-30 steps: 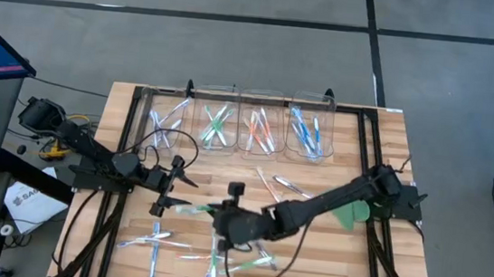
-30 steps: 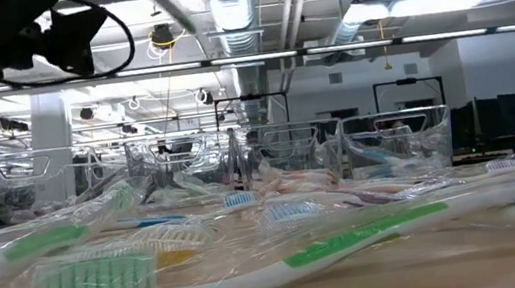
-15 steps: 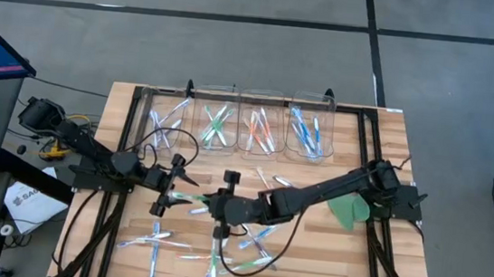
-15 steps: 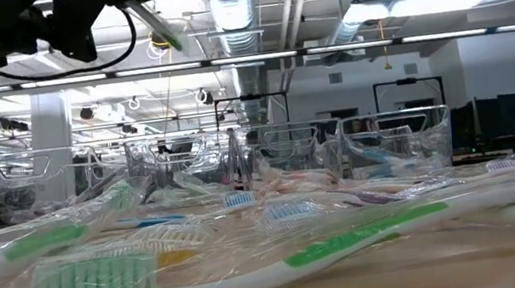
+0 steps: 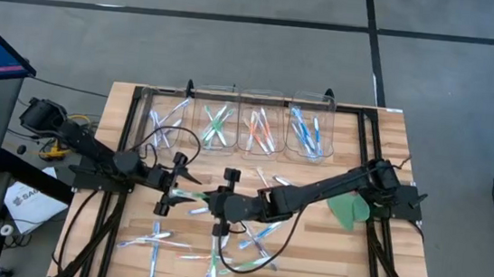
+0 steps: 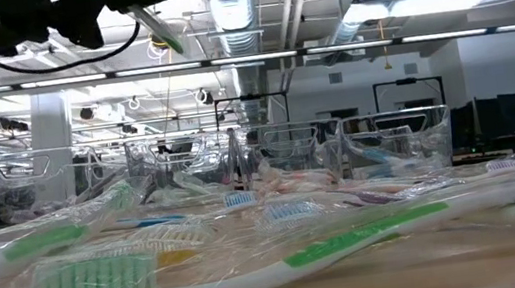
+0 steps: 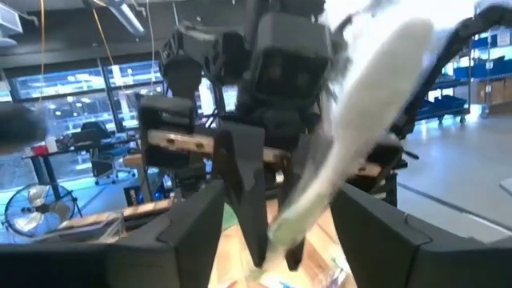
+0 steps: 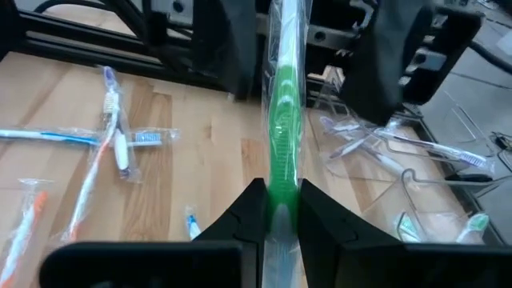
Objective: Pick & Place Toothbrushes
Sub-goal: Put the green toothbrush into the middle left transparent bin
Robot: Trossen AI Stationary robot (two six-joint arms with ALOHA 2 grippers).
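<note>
High view shows us both arms meeting over the middle of the desk [image 5: 384,133]. Our right claw [image 5: 211,201] is clamped on a green toothbrush [image 5: 189,194] in clear wrap, and its long axis runs across the desk, from the right claw toward the left claw [image 5: 175,184]. In the right wrist view the same toothbrush [image 8: 282,120] stands out straight from between the pinching fingers [image 8: 322,224], reaching to the left claw's dark fingers opposite. The left claw stands wide, its fingers on either side of the brush's far end; from the left wrist view the white brush [image 7: 352,152] lies slanted between them, and we cannot tell whether they touch it.

Loose toothbrushes [image 5: 157,239] lie scattered on the near part of the desk, below both claws, some crossing each other. Along the far edge stand four clear bins [image 5: 263,122] in a row, each holding brushes of one colour. Between the bins and the claws the wood is mostly bare, with a few brushes near the middle. A flat green piece [image 5: 347,209] lies under the right arm, near the desk's right side.
</note>
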